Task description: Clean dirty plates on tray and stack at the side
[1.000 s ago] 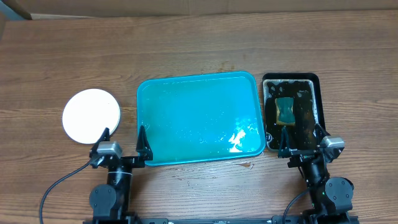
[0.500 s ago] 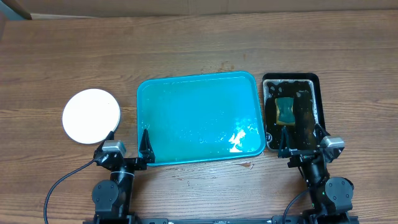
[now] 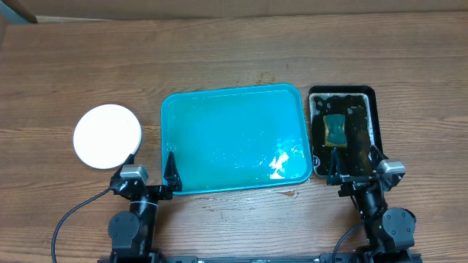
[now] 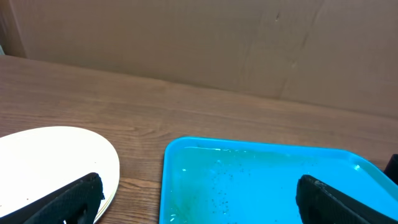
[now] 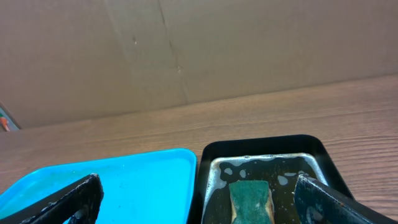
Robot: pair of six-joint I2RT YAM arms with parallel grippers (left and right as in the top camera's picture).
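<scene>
Overhead, bench (image 3: 234,58): a brown wood-grain top carries everything, and my two arms sit at its near edge.
Tray (image 3: 219,135): turquoise and rectangular, it lies in the middle of the bench. Its floor is bare, with a wet film and a patch of glare near the right corner closest to me.
Black tray (image 3: 341,90): narrower and glossy, it sits just beside the tray's right edge, with soapy water pooled inside.
Plates (image 3: 107,136): they rest on the bench to the left of the tray, apart from it. The top face is white and clean. My left wrist view shows a layered rim, but I cannot tell how many plates there are.
Left pincer (image 3: 149,158): spread wide and holding nothing, it is raised at the near edge. One finger is near the plates and the other is over the tray's near left corner.
Right pincer (image 3: 353,155): spread wide and empty, it is at the near end of the black tray.
Sponge (image 3: 336,130): green and wet, it lies flat in the black tray, ahead of my right fingers.
</scene>
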